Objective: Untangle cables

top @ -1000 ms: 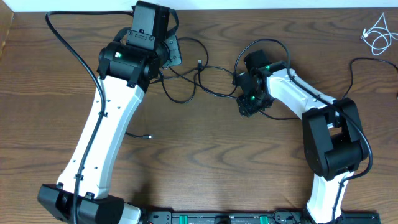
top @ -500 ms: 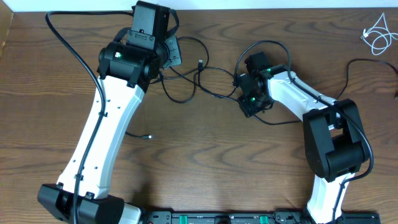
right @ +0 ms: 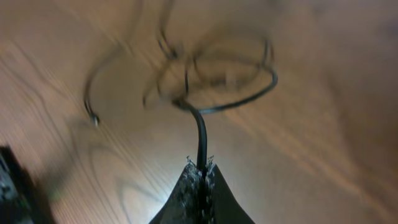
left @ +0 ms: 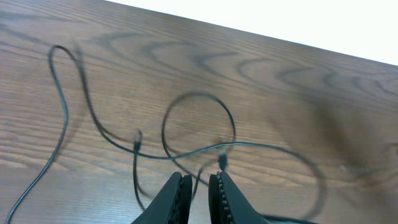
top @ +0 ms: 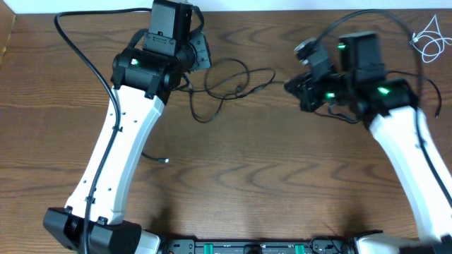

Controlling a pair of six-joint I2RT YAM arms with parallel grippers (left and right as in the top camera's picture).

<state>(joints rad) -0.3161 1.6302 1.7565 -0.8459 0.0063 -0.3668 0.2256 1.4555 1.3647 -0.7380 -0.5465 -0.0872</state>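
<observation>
Thin black cables (top: 233,65) lie looped and crossed on the wooden table between my two arms. My left gripper (top: 200,53) hovers at their left end. In the left wrist view its jaws (left: 199,182) stand a narrow gap apart, with a loop of cable (left: 196,93) and a small plug (left: 138,134) on the table ahead. A thin strand shows through the gap, and no grip on it is visible. My right gripper (top: 298,87) is lifted off the table at the right. It is shut (right: 201,165) on a black cable (right: 201,134) that runs down to the blurred tangle below.
A short white cable (top: 431,39) lies coiled at the table's far right corner. A loose plug end (top: 164,159) rests beside my left arm. A thick black lead (top: 74,42) curves from the left arm along the back edge.
My right gripper has shut on a black cable, then lifted with it. The tangle has changed shape. The left jaws have parted slightly.
</observation>
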